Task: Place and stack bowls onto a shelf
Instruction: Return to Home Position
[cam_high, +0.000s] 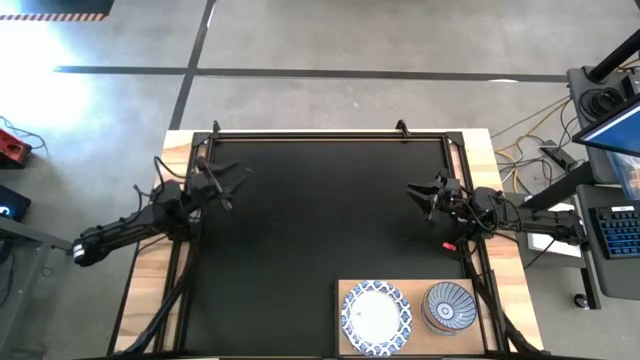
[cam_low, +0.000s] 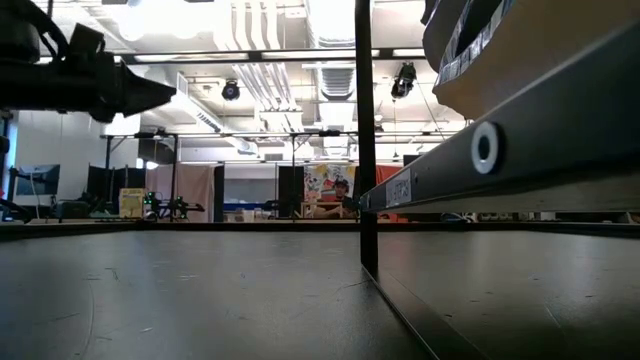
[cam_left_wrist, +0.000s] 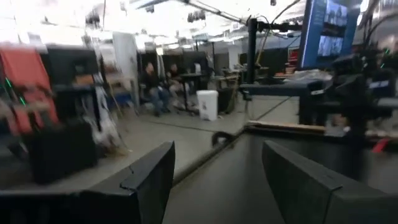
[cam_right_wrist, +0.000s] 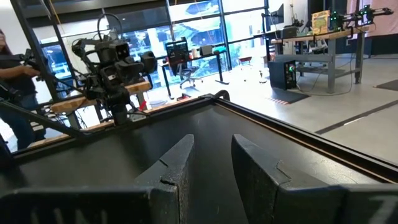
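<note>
The shelf (cam_high: 415, 290), a pale wood board, lies at the table's near right. On it rest a large white bowl with a blue patterned rim (cam_high: 376, 317) and, to its right, a smaller grey-striped bowl (cam_high: 449, 305). My left gripper (cam_high: 238, 188) hovers open over the black mat's left side, far from the bowls; its wrist view shows nothing between the fingers (cam_left_wrist: 217, 149). My right gripper (cam_high: 415, 192) hovers over the mat's right side, on the far side of the shelf. Its fingers (cam_right_wrist: 212, 140) stand a little apart with nothing between them.
A big black mat (cam_high: 320, 230) in a metal frame (cam_high: 330, 135) covers most of the wooden table. In the low view an upright post (cam_low: 364, 140) and a slanting metal bar (cam_low: 485, 150) stand close by. People sit in the room beyond (cam_left_wrist: 152, 87).
</note>
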